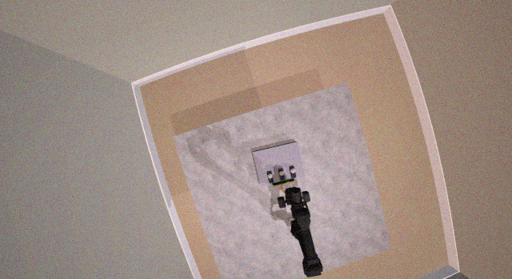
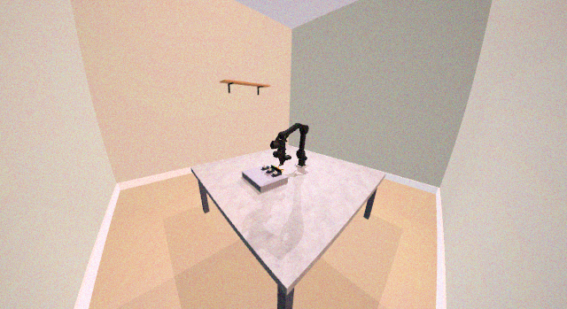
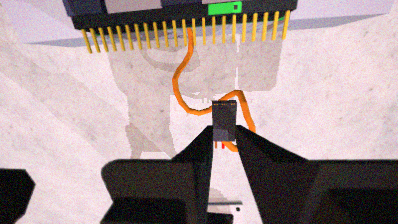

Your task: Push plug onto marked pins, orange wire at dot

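My gripper (image 3: 223,129) (image 2: 282,164) is shut on the black plug (image 3: 223,120), whose front end points toward the pins. The gripper is on the near side of the pale holder (image 1: 278,157) (image 2: 261,180); its fingertips are hidden in the top view. The row of gold pins (image 3: 244,27) is ahead of the plug with a gap between, its left end slightly nearer in the wrist view. The green band (image 3: 220,8), with a dark dot at its right end, is roughly straight ahead of the plug. The orange wire (image 3: 176,82) loops from below the row round to the plug's rear.
Three dark servos with pale round tops, including the middle servo (image 1: 281,173), sit on the holder behind the pin row. The holder stands on the pale marbled table (image 1: 340,191) (image 2: 328,203). A wall shelf (image 2: 244,83) is far from the arm.
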`<state>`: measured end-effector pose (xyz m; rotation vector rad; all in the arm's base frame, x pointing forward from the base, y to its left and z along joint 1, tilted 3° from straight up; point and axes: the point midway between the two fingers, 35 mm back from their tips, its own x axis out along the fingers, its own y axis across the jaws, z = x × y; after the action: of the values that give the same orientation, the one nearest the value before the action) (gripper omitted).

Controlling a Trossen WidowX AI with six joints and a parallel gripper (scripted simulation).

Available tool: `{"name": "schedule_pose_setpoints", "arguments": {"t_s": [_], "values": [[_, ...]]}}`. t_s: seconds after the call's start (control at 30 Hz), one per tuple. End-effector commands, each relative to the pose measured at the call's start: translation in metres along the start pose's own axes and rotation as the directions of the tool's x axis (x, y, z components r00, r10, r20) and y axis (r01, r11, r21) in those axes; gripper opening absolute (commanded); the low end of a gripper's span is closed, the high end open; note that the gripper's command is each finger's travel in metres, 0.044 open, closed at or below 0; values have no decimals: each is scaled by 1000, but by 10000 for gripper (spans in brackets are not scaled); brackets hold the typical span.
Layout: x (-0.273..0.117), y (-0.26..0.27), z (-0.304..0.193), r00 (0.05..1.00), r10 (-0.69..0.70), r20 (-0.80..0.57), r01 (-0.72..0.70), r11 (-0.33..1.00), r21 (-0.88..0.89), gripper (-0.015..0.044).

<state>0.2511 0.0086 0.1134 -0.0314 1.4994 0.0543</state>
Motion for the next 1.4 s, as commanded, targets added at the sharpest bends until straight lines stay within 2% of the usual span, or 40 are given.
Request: {"name": "schedule_pose_setpoints", "arguments": {"t_s": [0.0, 0.3, 1.37], "values": [[2, 1, 4, 1000, 4, 1, -4, 1000, -5, 0], [-2, 0, 34, 1000, 4, 4, -4, 1000, -5, 0], [-2, 1, 54, 1000, 4, 6, -4, 1000, -5, 0]]}}
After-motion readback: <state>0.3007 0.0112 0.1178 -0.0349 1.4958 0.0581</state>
